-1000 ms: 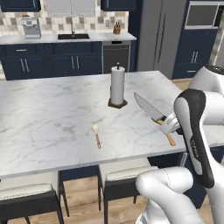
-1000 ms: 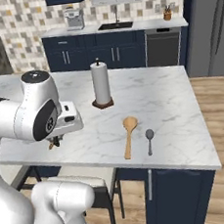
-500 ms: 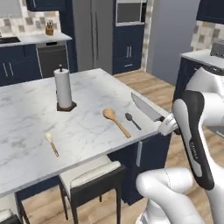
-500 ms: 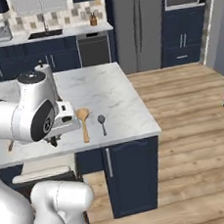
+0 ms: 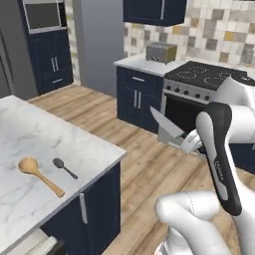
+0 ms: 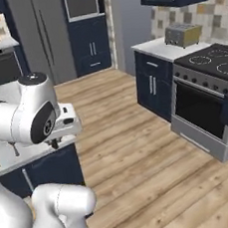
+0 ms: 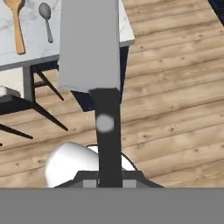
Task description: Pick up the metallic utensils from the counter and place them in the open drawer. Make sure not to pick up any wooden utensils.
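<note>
The claw [image 5: 191, 144] is closed tight on the black handle of the knife [image 5: 167, 124], out over the wide wood floor [image 5: 149, 164], past the counter [image 5: 30, 132] edge. The metal spoon [image 5: 64, 168] and big wooden spoon [image 5: 39, 175] lie near that edge

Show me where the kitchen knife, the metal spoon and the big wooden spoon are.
kitchen knife [image 5: 167, 123]: left base view, on its blade.
metal spoon [image 5: 64, 168]: left base view, mid-handle.
wooden spoon [image 5: 29, 166]: left base view, on its bowl.

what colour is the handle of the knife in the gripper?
Black, below a silver-grey blade. The knife handle shows best in the hand view, running down to the gripper.
</note>
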